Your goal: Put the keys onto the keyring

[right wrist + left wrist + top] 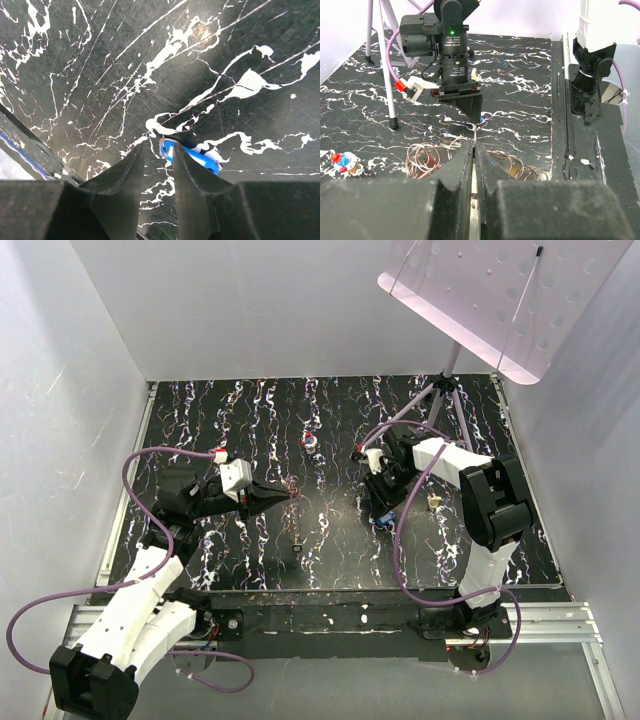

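My left gripper (288,492) is shut on the keyring bundle (291,483) of thin coppery wire. Its thin wire loops (424,155) spread on both sides of the jaws, with a red cap and a yellow cap among them. My right gripper (159,150) points down at a slant at the table, jaws a little apart. A blue-capped key (200,157) lies flat beside its right finger, one end poking into the gap, not gripped. It also shows in the top view (385,524). The end of the held wire bundle hangs nearer me.
A small red-white-blue object (310,441) lies toward the back centre. A small beige lump (434,502) sits right of the right gripper. A tripod stand (445,390) with a pink perforated plate stands at the back right. White walls enclose the black marbled table (200,410).
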Controlling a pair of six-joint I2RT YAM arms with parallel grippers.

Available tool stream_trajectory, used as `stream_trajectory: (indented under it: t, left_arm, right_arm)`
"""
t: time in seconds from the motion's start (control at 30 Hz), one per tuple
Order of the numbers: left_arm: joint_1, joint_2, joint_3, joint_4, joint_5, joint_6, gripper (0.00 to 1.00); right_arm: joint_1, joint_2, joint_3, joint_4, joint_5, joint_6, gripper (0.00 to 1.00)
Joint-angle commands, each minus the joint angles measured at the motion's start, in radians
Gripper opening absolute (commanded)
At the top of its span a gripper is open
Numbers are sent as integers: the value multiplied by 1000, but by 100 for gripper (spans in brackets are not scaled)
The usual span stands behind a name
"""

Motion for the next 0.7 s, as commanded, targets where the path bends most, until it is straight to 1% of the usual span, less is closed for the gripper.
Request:
stream_trajectory:
  t: [0.0,0.2,0.43,0.6,0.67]
  left_arm:
    - [7,-9,-4,44,11,-3,0]
    - [9,-9,-7,49,15,-7,0]
    - [7,-11,-6,52,17,-10,0]
    - [10,-12,-6,52,15,-10,0]
    - [10,-16,-6,52,17,-11,0]
  right_arm:
    - [9,5,-10,-3,4,0,36]
    - [11,11,-12,-12,18,-3,30]
    - [11,8,-13,-20,27,-13,27]
    - [11,8,-13,-21,24,-14,22]
    - [12,11,-13,-20,27,-14,22]
